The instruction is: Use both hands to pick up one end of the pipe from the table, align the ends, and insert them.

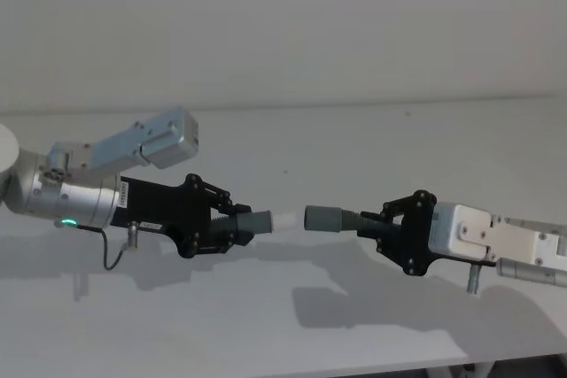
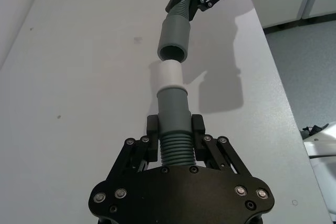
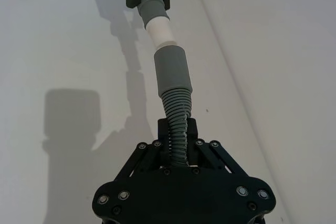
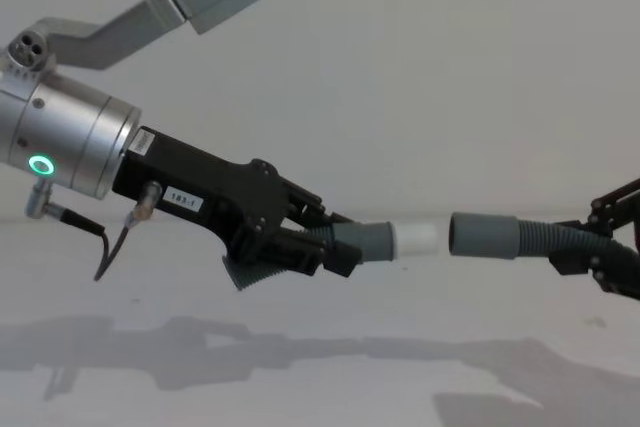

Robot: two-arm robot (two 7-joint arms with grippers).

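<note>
Both pipe pieces hang above the white table (image 1: 266, 334), end to end. My left gripper (image 1: 237, 226), on the wrist with the green ring, is shut on the shorter dark-grey piece (image 1: 260, 221), whose white tip (image 1: 285, 219) points right. My right gripper (image 1: 376, 227) is shut on the ribbed part of the longer piece (image 3: 178, 114); its smooth grey collar (image 1: 323, 218) faces the tip. A narrow gap separates the tip (image 4: 417, 239) and the collar (image 4: 485, 234). In the left wrist view the white tip (image 2: 169, 74) sits just short of the collar's open mouth (image 2: 172, 52), roughly in line.
The arms cast shadows (image 1: 345, 307) on the bare tabletop under the grippers. The table's far edge meets a plain wall (image 1: 354, 104). Its near edge (image 1: 496, 362) runs along the lower right of the head view.
</note>
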